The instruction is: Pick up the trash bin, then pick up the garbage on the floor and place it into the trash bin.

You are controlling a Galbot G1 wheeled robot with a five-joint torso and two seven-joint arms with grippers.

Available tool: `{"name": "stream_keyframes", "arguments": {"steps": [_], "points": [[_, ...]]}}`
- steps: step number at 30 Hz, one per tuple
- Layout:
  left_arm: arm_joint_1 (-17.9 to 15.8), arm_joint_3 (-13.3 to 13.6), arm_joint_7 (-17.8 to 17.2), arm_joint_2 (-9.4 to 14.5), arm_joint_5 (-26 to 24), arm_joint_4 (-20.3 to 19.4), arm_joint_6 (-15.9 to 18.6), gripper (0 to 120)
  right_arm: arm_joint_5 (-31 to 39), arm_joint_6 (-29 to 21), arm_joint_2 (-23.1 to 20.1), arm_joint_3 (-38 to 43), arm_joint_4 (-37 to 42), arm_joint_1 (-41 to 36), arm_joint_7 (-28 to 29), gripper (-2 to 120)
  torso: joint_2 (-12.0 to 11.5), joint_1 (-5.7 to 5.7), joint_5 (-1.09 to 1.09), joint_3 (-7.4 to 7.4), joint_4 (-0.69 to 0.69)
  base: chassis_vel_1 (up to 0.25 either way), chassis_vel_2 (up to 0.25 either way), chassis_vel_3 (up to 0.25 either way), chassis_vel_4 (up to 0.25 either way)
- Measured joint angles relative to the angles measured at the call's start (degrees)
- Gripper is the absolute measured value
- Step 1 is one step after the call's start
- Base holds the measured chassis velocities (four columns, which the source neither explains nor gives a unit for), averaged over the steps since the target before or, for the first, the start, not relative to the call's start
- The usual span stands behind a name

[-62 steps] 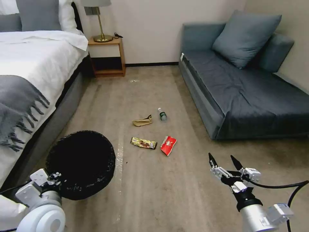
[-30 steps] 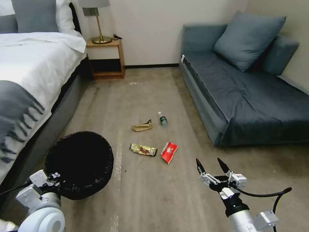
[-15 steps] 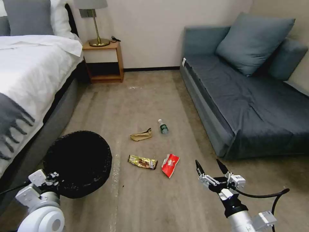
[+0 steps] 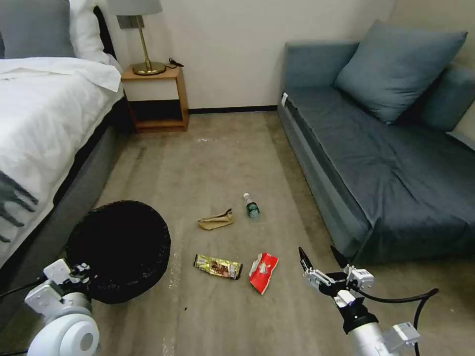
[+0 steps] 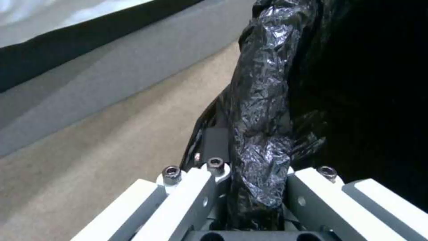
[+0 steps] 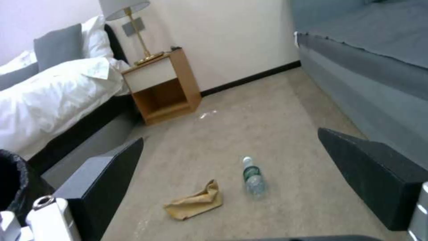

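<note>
The trash bin (image 4: 118, 249), round, black and bag-lined, hangs at lower left with my left gripper (image 4: 74, 274) shut on its near rim (image 5: 260, 134). On the floor ahead lies the garbage: a gold-brown wrapper (image 4: 217, 266), a red-and-white wrapper (image 4: 262, 271), a tan paper scrap (image 4: 215, 220) and a small green-labelled bottle (image 4: 252, 206). My right gripper (image 4: 319, 259) hovers open at lower right, just right of the red wrapper. The right wrist view looks past its fingers (image 6: 102, 177) at the tan paper scrap (image 6: 194, 202) and the bottle (image 6: 253, 175).
A bed (image 4: 44, 123) with a white cover runs along the left. A wooden nightstand (image 4: 156, 99) with a lamp stands at the back wall. A blue-grey sofa (image 4: 386, 158) lines the right side. Bare carpet lies between them.
The whole view has shifted: bed, sofa and litter have slid toward me as the robot drove forward. My right gripper sits closer to the red wrapper. The bin stays held.
</note>
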Motion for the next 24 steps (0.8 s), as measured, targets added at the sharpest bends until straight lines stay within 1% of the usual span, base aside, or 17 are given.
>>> {"name": "stream_keyframes", "arguments": {"steps": [14, 18, 21, 22, 24], "points": [[0.26, 0.01, 0.21, -0.1, 0.01, 0.28, -0.33, 3, 0.23, -0.2, -0.88, 0.23, -1.25, 0.57, -0.17, 100, 0.0, 0.0, 0.0, 0.0, 0.0, -0.097, 0.101, 0.101, -0.103], [0.76, -0.02, 0.44, -0.1, 0.06, 0.11, -0.54, 3, 0.48, -0.6, -1.83, 0.19, -1.47, 1.01, -0.66, 100, 0.0, 0.0, 0.0, 0.0, 0.0, -0.118, 0.084, 0.092, -0.1], [1.24, 0.0, 0.7, -0.24, 0.49, -0.31, -0.79, 3, 0.73, -1.44, -3.77, 0.17, -2.06, 2.16, -1.04, 100, 0.0, 0.0, 0.0, 0.0, -0.01, -0.11, 0.091, 0.1, -0.09], [1.24, 0.0, 0.7, -0.24, 0.49, -0.31, -0.79, 3, 0.73, -1.44, -3.77, 0.17, -2.06, 2.16, -1.04, 100, 0.0, 0.0, 0.0, 0.0, -0.01, -0.108, 0.085, 0.104, -0.079], [1.33, -0.08, 0.74, -0.32, 0.75, -0.5, -0.83, 3, 1.15, -2.39, -5.77, 0.14, -2.58, 3.37, -1.07, 100, 0.0, 0.01, 0.0, 0.0, -0.01, -0.055, 0.054, 0.057, -0.069]]}}
